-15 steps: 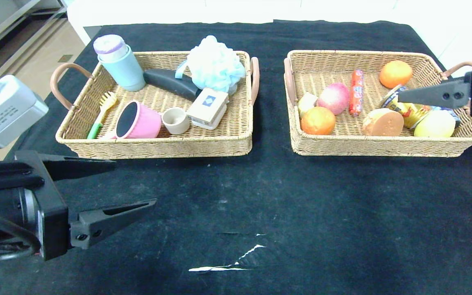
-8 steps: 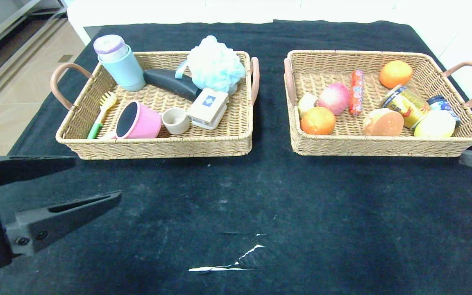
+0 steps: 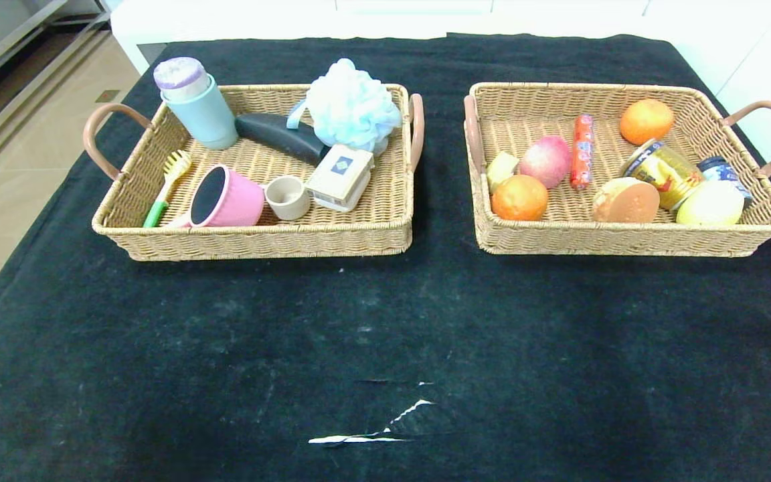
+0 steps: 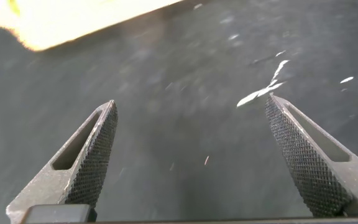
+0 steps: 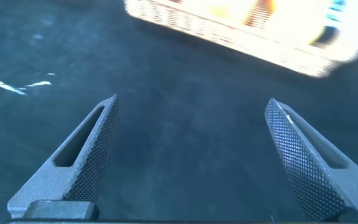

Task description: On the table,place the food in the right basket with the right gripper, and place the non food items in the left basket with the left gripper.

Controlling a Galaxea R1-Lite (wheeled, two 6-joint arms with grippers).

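My left hand (image 4: 188,152) is spread wide, holding nothing, over the black worktop (image 3: 385,335) near the white tear (image 4: 263,90). My right hand (image 5: 191,152) is equally spread, empty, just short of the right basket (image 5: 247,37). Behind the tear, that basket (image 3: 626,237) holds tuber (image 3: 625,199), sausage (image 3: 583,150), lemon (image 3: 710,204) and can (image 3: 663,171); the left basket (image 3: 258,237) holds box (image 3: 340,175) and saucepan (image 3: 225,197).

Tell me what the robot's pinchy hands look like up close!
Each end effector has two long, wedge-shaped fingers that taper to a point. On the left end effector, the fingers look dark grey, with bumpy cross-hatched inner faces and a long slot cut into the outer side. The right end effector matches it, its fingers looking bluish-grey. No cables, markings or sleeves show.
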